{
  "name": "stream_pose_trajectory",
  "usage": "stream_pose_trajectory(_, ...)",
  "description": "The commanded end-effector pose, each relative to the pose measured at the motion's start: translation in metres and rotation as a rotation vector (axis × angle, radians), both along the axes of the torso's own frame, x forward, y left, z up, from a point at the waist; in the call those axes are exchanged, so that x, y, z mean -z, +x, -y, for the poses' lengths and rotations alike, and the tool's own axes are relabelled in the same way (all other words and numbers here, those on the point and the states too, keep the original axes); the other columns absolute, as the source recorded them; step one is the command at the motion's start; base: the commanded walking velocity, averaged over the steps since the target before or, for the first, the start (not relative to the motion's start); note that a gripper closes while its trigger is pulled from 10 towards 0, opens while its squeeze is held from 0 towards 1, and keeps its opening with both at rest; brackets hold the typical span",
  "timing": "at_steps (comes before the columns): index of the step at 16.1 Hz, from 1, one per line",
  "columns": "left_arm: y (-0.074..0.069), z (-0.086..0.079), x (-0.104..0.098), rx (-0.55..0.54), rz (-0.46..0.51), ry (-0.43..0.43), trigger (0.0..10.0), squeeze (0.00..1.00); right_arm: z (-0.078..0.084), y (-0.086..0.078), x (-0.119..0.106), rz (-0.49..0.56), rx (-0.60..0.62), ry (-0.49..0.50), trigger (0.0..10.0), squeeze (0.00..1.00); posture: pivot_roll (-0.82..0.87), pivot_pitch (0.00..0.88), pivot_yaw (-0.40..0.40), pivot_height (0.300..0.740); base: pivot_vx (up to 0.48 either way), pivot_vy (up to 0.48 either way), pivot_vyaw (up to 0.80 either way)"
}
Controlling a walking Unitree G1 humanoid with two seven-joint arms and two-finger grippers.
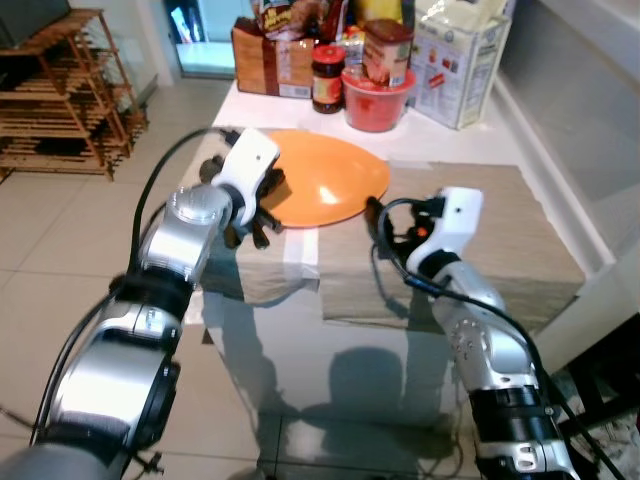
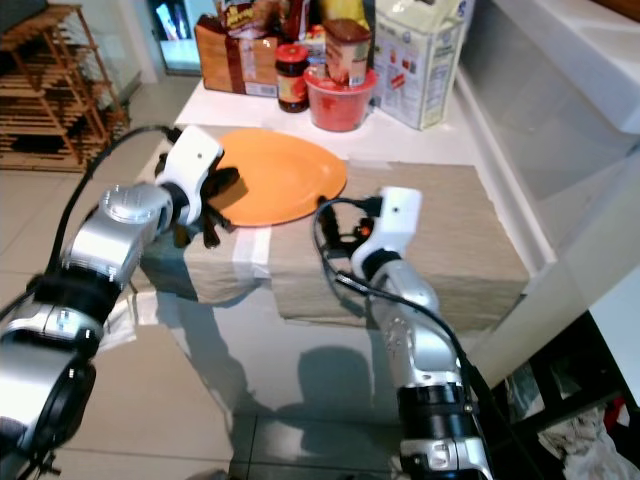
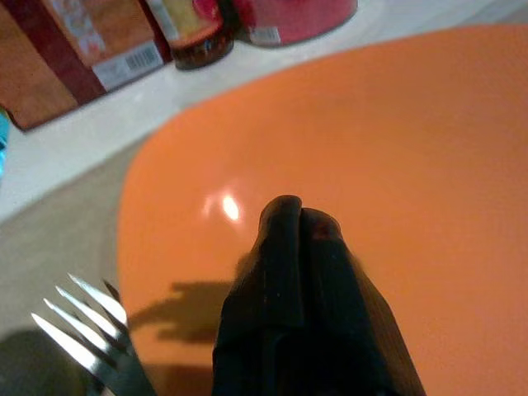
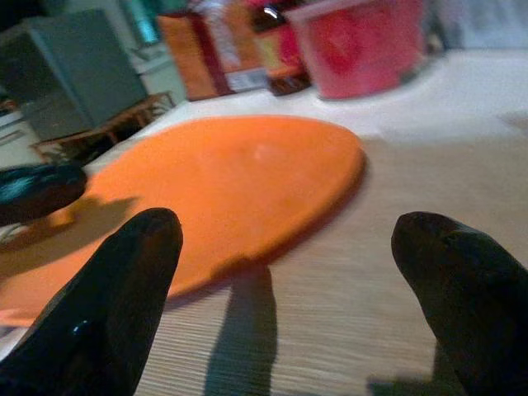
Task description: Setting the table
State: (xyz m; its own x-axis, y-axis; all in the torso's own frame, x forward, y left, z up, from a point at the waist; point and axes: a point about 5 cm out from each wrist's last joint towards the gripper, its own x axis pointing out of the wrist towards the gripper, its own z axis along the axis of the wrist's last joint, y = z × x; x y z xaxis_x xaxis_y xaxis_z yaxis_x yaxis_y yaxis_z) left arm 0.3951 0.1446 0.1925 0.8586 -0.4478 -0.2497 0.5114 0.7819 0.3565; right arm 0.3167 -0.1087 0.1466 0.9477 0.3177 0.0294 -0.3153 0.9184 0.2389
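Fingers: left gripper [image 3: 301,219] clenched over orange plate [image 1: 325,180] rim; right gripper [image 4: 285,247] spread wide.
Edge: silver fork [image 3: 87,330] beside plate.
Room: woven placemat [image 1: 500,225] bare rightward.

Labels on box [image 3: 91,49], jar [image 3: 194,33] — blurred, nothing legible.

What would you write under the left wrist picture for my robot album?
Shut left gripper hovers over the orange plate, a fork beside it.
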Motion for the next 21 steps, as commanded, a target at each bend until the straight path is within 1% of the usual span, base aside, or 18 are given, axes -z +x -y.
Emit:
stream_pose_trajectory(1, 0.003, 0.000, -0.003, 0.006, -0.010, 0.023, 10.0, 0.00, -0.001, -0.006, -0.011, 0.086, -0.006, -0.071, 10.0, 0.00, 0.01, 0.000, 0.026, 0.740, 0.000, 0.000, 0.00)
stream_pose_trajectory(2, 0.004, -0.001, -0.003, 0.002, -0.012, 0.024, 10.0, 0.00, -0.002, -0.009, -0.011, 0.106, -0.010, -0.107, 10.0, 0.00, 0.00, 0.000, 0.027, 0.740, 0.000, 0.000, 0.00)
stream_pose_trajectory(3, 0.006, -0.001, -0.003, -0.003, -0.021, 0.009, 10.0, 0.00, -0.001, -0.017, -0.009, 0.126, -0.019, -0.152, 10.0, 0.00, 0.00, 0.000, 0.028, 0.740, 0.000, 0.000, 0.00)
stream_pose_trajectory(4, 0.007, 0.001, -0.003, -0.003, -0.023, 0.008, 10.0, 0.00, 0.000, -0.021, -0.006, 0.127, -0.021, -0.176, 10.0, 0.00, -0.01, 0.000, 0.029, 0.740, 0.000, 0.000, 0.00)
stream_pose_trajectory(6, 0.007, 0.005, -0.003, 0.016, -0.035, -0.003, 10.0, 0.00, 0.000, -0.023, -0.001, 0.112, -0.019, -0.182, 10.0, 0.00, -0.01, 0.000, 0.032, 0.740, 0.000, 0.000, 0.00)
stream_pose_trajectory(12, 0.008, 0.014, 0.001, 0.071, -0.081, 0.013, 10.0, 0.00, -0.002, -0.027, 0.001, 0.110, -0.030, -0.192, 10.0, 0.00, -0.01, 0.002, 0.039, 0.740, 0.000, 0.000, 0.00)
stream_pose_trajectory(15, 0.007, 0.023, 0.003, 0.121, -0.113, 0.035, 10.0, 0.00, -0.002, -0.027, 0.002, 0.102, -0.033, -0.189, 10.0, 0.00, -0.01, 0.003, 0.040, 0.740, 0.000, 0.000, 0.00)
stream_pose_trajectory(16, 0.006, 0.029, 0.002, 0.154, -0.136, 0.042, 10.0, 0.00, -0.003, -0.027, 0.002, 0.100, -0.035, -0.189, 10.0, 0.00, -0.01, 0.002, 0.040, 0.740, 0.000, 0.000, 0.00)
stream_pose_trajectory(21, 0.004, 0.050, -0.003, 0.232, -0.176, 0.023, 10.0, 0.00, -0.004, -0.026, 0.003, 0.088, -0.039, -0.180, 10.0, 0.00, -0.01, 0.003, 0.042, 0.740, 0.000, 0.000, 0.00)
